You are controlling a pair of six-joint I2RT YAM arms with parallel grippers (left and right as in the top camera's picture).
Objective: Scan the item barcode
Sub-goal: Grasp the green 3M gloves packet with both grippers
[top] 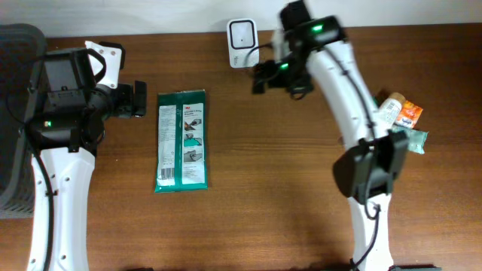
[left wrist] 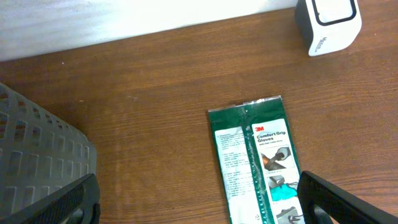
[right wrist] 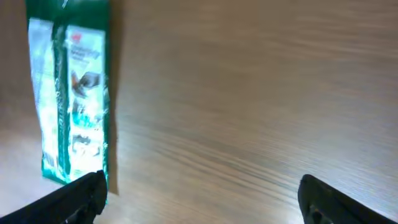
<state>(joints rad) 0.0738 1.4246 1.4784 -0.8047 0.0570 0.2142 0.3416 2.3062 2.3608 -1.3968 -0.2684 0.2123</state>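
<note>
Left gripper and right gripper both gaped empty over the table.
Green 3M Comfort Grip Gloves packet lay flat on the wood, just beside the left gripper and well apart from the white barcode scanner at the back edge; the right gripper hung near that scanner, and a grey mesh basket sat far left.

A grey mesh basket stands at the wooden bench's left edge. At the far right, an orange packet touches a white bottle.
</note>
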